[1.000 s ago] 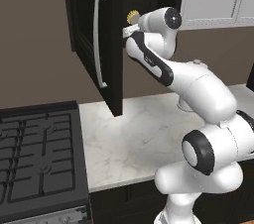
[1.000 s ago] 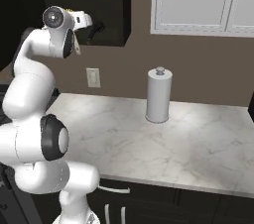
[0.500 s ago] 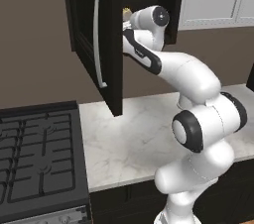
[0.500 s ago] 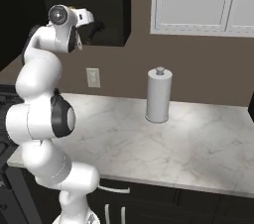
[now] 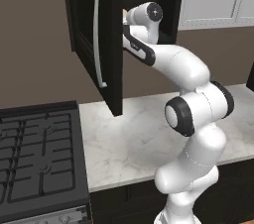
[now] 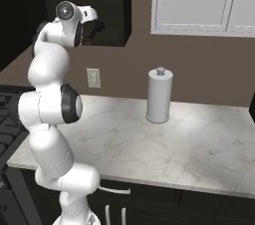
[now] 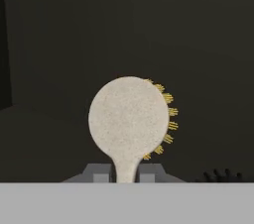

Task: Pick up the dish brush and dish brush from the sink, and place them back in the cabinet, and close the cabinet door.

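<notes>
The gripper (image 7: 124, 172) is clenched on the neck of the cream brush (image 7: 130, 121), whose round pale head with yellow bristles along its right edge stands up in the middle of the hand view against the dark inside of the cabinet (image 7: 59, 44). In the left base view the arm reaches up into the open black cabinet (image 5: 168, 0) at the top centre of the frame, its wrist just past the edge of the open door (image 5: 94, 44), which hangs swung out at the upper left with its silver bar handle (image 5: 98, 39) facing the camera. At the lower right of the hand view a small dark bristly shape (image 7: 221, 174) lies low on the cabinet floor; it may be the black brush already put away, but it is too dim to be sure. So the carrying looks close to finished: the cream brush is inside the cabinet but not yet set down. What is left, as I judge it, is to lower and let go of this brush, draw the arm out, and push the door closed. The sink is out of the frames, so whether anything remains there cannot be told.
</notes>
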Tool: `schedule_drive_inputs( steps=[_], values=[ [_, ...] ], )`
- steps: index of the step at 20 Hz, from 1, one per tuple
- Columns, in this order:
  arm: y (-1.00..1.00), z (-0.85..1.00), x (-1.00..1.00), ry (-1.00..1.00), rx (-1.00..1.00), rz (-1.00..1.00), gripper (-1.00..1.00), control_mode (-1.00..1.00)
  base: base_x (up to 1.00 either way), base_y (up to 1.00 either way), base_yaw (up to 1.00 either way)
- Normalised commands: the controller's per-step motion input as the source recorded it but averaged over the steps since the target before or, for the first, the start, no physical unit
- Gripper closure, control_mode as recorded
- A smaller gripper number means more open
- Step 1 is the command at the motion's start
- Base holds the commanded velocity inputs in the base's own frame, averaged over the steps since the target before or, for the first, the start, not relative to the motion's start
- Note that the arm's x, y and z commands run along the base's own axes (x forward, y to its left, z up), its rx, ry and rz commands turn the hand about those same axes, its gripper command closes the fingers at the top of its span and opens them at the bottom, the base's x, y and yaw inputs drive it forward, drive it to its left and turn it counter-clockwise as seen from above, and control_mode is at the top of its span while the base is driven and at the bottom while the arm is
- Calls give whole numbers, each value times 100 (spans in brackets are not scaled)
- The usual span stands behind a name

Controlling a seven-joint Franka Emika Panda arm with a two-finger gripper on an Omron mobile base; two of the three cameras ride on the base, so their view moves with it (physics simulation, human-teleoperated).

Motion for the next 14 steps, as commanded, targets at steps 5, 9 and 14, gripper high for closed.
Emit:
schedule_drive_inputs(
  steps=[5, 9, 14],
  values=[
    [1, 0, 46, 0, 0, 0, 100, -100, 0, 0, 0],
    [5, 0, 40, 0, 0, 0, 100, -100, 0, 0, 0],
    [6, -1, 23, 0, 0, 0, 100, -100, 0, 0, 0]
  ],
)
